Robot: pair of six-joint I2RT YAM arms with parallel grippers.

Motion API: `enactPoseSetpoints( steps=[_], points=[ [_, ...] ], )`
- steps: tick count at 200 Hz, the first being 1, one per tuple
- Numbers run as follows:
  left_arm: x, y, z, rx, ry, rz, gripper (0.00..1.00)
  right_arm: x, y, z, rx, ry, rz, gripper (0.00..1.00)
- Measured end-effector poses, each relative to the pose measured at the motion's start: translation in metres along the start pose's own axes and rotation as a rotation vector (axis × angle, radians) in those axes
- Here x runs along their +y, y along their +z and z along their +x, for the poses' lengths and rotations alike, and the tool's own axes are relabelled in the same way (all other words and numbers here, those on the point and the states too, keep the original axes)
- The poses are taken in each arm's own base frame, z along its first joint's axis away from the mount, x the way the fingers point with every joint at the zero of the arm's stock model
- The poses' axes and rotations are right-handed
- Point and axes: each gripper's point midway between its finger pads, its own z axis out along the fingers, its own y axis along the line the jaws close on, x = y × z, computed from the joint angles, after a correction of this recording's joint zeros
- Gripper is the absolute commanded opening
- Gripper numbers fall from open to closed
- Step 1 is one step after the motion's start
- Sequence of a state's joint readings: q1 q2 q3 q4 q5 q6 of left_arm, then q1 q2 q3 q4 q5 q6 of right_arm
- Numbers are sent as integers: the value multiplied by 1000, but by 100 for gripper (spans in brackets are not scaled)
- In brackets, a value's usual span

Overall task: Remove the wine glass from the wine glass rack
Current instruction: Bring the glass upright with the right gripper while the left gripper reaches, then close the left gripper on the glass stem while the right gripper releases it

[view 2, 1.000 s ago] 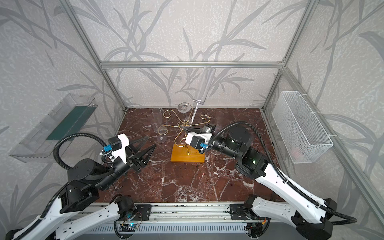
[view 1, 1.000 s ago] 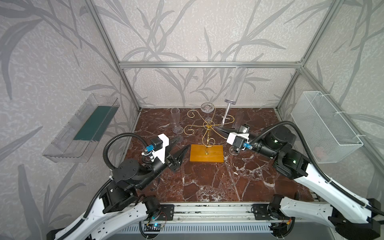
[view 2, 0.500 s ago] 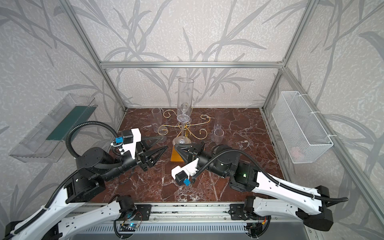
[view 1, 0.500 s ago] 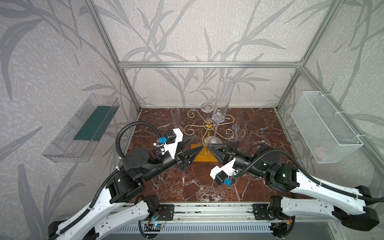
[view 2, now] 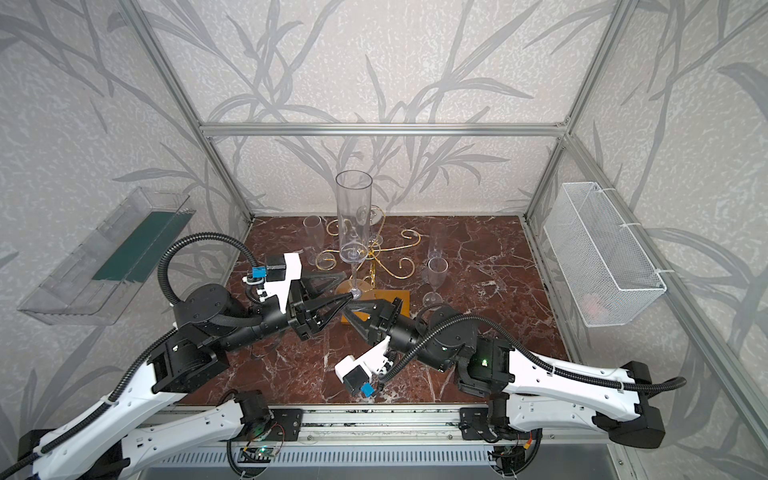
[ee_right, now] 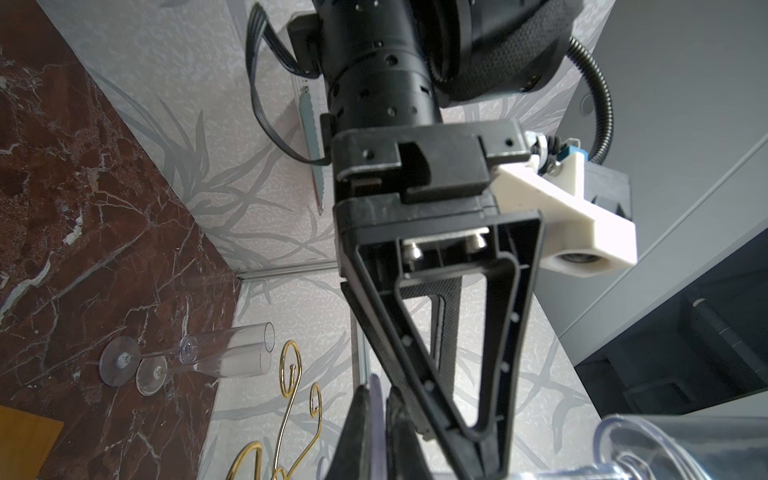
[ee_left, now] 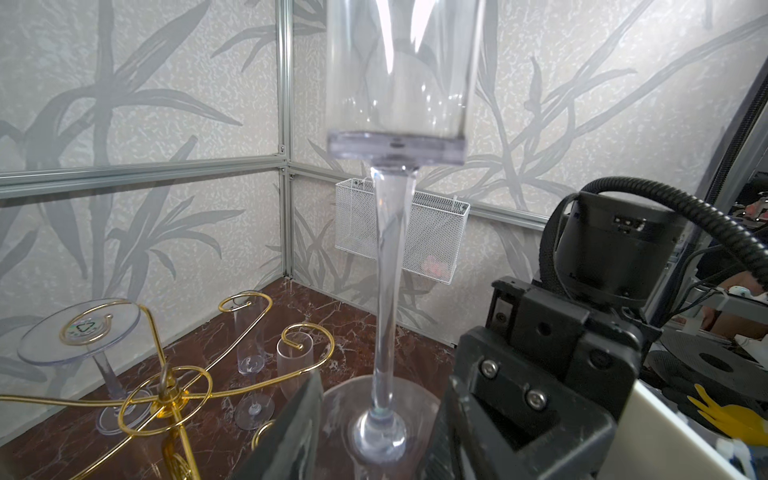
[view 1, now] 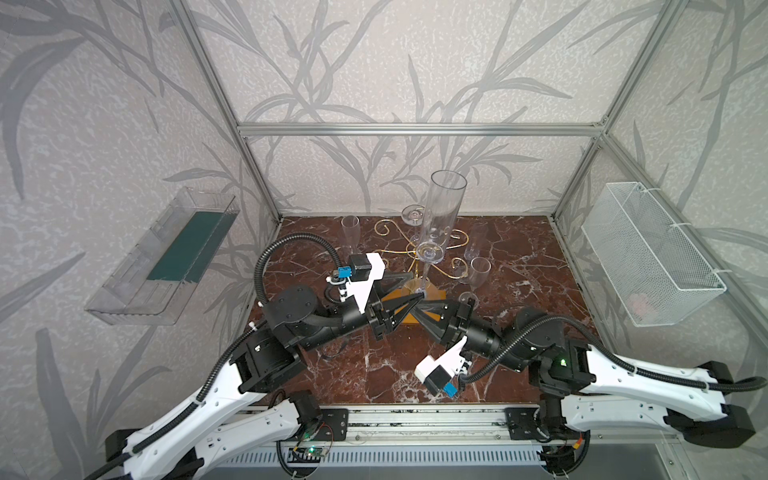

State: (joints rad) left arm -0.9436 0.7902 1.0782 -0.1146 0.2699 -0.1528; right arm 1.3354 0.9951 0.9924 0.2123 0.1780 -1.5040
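tall clear straight-walled wine glass (view 1: 441, 216) upright by the gold wire wine glass rack (view 2: 397, 298); right pincer (ee_right: 377, 409) pinches its thin round foot, left pincer (view 1: 415, 286) half-wide around the stem.

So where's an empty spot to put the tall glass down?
Bare table lies right of the two standing glasses, toward the wire basket, and in the front middle, by the rail. Around the gold rack it is crowded.
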Motion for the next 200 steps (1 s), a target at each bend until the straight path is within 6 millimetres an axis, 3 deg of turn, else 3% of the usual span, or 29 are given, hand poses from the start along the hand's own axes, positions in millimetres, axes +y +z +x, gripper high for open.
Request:
enactPoseSetpoints(
  steps=[63,91,127,169,200],
  points=[
    [-4,3,-7,-29,-2,26,34,12,4,-12,-19,-75,-31,0],
    [-5,3,-7,-31,-9,33,22,14,5,-13,-21,-85,-38,0],
    [-6,3,-6,-27,-13,40,0,17,6,-16,-26,-88,-46,0],
    [-7,2,-5,-26,-6,44,0,18,7,-16,-25,-91,-50,0],
    [-6,-1,-2,-24,-12,40,0,20,8,-19,-36,-102,-52,40]
  ],
)
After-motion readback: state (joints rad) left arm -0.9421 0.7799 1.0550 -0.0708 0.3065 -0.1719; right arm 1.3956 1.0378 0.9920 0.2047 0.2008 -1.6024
